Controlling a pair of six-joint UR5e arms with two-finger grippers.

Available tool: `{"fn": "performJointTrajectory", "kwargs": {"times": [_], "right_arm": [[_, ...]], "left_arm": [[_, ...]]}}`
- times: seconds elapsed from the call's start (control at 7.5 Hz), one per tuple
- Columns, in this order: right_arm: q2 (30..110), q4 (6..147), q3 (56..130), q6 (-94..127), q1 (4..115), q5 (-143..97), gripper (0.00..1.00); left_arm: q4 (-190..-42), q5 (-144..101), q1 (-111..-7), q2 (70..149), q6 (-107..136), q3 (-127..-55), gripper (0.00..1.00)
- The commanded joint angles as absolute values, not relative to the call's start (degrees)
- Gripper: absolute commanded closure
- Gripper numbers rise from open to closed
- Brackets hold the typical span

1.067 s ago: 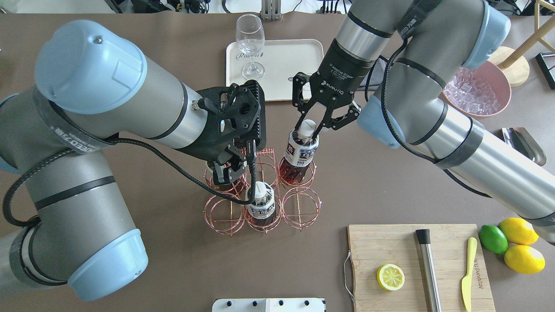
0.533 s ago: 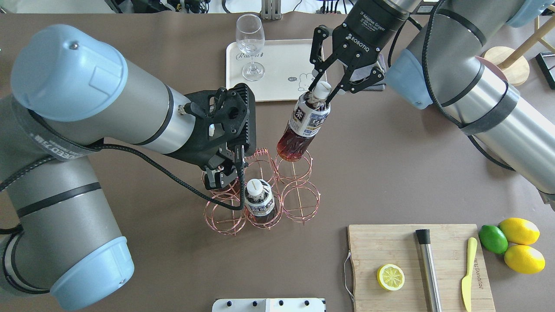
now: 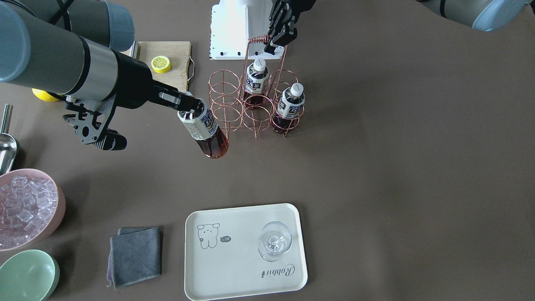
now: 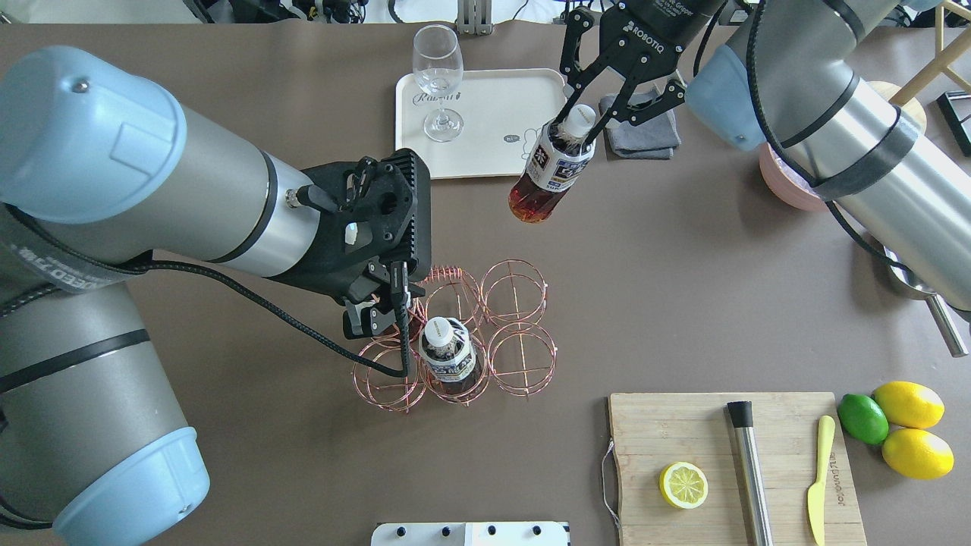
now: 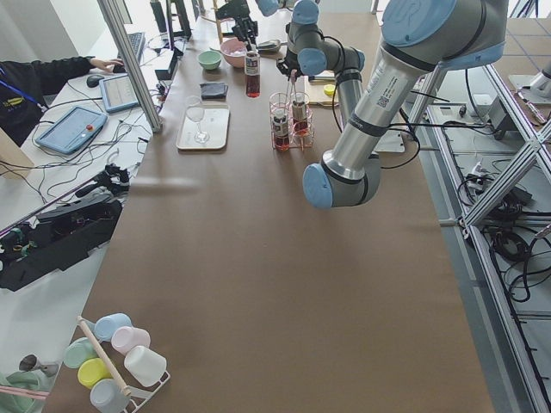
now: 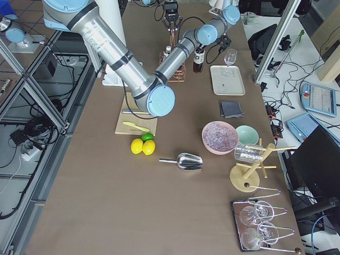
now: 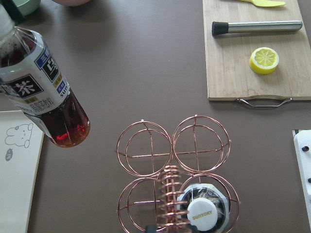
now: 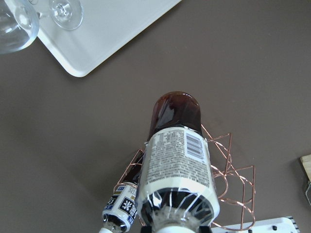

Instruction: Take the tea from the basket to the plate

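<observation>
My right gripper (image 4: 582,121) is shut on the neck of a tea bottle (image 4: 550,173) and holds it tilted in the air, between the basket (image 4: 516,292) and the plate's (image 4: 501,106) near right corner. It also shows in the front view (image 3: 205,127) and the right wrist view (image 8: 177,165). Two more tea bottles (image 3: 256,79) (image 3: 291,102) stand in the copper basket (image 3: 225,100). My left gripper (image 3: 278,39) is shut on the basket's coiled handle (image 3: 258,39).
A wine glass (image 4: 438,76) stands on the plate's far left. A grey cloth (image 4: 645,136) lies right of the plate. A pink bowl of ice (image 3: 25,209), a green bowl (image 3: 27,276) and a cutting board (image 4: 728,462) with lemon half are off to the side.
My right gripper has lifted the tea bottle out of the basket's back right cell and carried it away toward the plate. My left gripper has stayed at the basket handle.
</observation>
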State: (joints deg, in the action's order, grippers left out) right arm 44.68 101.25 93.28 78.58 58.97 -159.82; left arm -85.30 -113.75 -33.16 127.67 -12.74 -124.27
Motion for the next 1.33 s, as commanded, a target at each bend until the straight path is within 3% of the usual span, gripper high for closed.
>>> {"fn": "performJointTrajectory", "kwargs": {"times": [0.0,0.67,1.2], "right_arm": [[40.5,101.2,80.7,66.8,62.0,-159.2,1.00],[28.0,100.9,60.2,53.5,59.6,-149.2,1.00],[24.6,92.9,52.7,49.6,59.4,-144.9,1.00]], "left_arm": [[-84.8,-114.0,-35.0,125.9,-12.7,-127.3,1.00],[-83.0,-124.2,-50.4,116.9,-14.1,-134.3,1.00],[-79.4,-128.6,-69.6,110.1,-27.7,-131.6,1.00]]}}
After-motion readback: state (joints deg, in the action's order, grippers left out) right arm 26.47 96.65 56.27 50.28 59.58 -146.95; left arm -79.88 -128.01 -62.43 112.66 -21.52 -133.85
